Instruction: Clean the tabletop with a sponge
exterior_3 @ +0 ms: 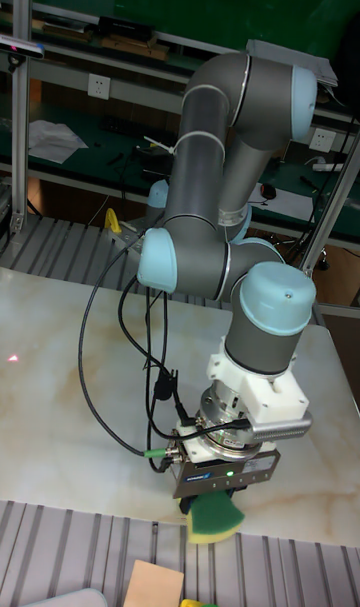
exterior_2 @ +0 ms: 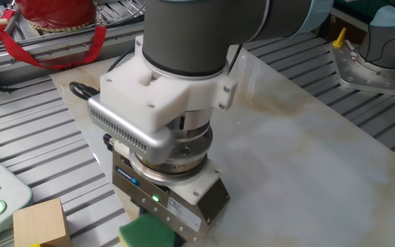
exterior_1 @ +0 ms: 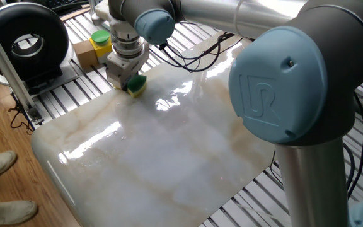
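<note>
Gripper [exterior_3: 213, 507] clamps the sponge [exterior_1: 136, 86], pressed down, seemingly touching the tabletop [exterior_1: 169, 151] at its edge near the wooden block [exterior_2: 41, 223]. Wiping step underway; next needs a stroke across the slab under steady downward pressure.

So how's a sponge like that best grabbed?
From above, across its two narrow flanks, much as the gripper has it now. The sponge is a small block about as wide as the fingers' gap, green layer over yellow foam, so a top-down pinch leaves its underside free to press on the tabletop.
</note>
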Available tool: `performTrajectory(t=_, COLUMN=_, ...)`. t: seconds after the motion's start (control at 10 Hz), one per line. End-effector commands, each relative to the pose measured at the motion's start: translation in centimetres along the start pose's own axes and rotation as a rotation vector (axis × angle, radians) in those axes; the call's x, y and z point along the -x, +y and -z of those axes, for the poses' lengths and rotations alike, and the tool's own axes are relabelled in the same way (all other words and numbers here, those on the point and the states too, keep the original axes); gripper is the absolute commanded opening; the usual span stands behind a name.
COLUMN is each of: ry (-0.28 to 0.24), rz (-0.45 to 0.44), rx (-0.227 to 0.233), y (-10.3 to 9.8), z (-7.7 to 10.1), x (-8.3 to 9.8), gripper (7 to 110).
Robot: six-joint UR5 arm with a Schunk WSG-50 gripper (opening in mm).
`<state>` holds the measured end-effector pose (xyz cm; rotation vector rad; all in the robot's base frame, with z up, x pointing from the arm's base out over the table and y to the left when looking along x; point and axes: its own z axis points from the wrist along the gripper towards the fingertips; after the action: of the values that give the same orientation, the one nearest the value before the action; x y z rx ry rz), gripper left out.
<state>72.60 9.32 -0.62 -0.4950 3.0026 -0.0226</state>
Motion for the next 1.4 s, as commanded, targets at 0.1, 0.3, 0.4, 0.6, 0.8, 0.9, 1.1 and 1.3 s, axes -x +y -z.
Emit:
performTrajectory(t=0.1, ry=0.030, rz=-0.010, rx=0.030, y=0.54, z=0.01, x=-0.64, gripper=7)
performTrajectory(t=0.3, ry=0.028, rz=-0.010, rx=0.036, y=0.32, z=-0.08, x=-0.34, gripper=7)
performTrajectory(t=0.4, ry=0.027, rz=-0.013, rx=0.040, y=0.41, z=-0.13, x=-0.25, gripper=7)
performTrajectory(t=0.6, ry=0.032, rz=-0.026, rx=0.040, y=0.56, z=-0.09, x=-0.19, gripper=7)
performTrajectory(t=0.8, ry=0.033, rz=-0.031, rx=0.037, y=0.61, z=0.04, x=-0.10, gripper=7)
performTrajectory(t=0.9, ry=0.032, rz=-0.032, rx=0.038, y=0.69, z=0.07, x=-0.06, gripper=7)
performTrajectory(t=1.1, ry=0.032, rz=-0.032, rx=0.040, y=0.76, z=0.05, x=-0.02, gripper=7)
performTrajectory(t=1.3, ry=0.034, rz=-0.035, rx=0.042, y=0.87, z=-0.06, x=-0.05, gripper=7)
